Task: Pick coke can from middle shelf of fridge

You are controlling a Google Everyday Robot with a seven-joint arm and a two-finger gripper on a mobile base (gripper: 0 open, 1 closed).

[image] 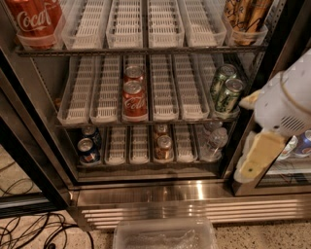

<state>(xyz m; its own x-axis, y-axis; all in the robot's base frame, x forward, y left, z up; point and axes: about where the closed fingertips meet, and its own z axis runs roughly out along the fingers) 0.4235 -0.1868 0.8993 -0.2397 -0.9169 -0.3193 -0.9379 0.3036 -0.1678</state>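
Observation:
A red coke can (134, 100) stands at the front of a white lane tray on the middle shelf (165, 92) of the fridge (194, 195). A second red can (133, 74) stands right behind it. My gripper (249, 137), white with cream fingers (257, 156), hangs at the right, in front of the black door frame. It is open and empty, well to the right of the coke can and a little lower.
Two green cans (226, 91) stand at the right end of the middle shelf. A large red Coca-Cola container (34, 19) stands top left, tan cans (245, 14) top right. Blue cans (87, 148), brown cans (163, 146) and clear bottles (214, 143) stand on the bottom shelf. A clear bin (165, 236) and cables (29, 228) lie on the floor.

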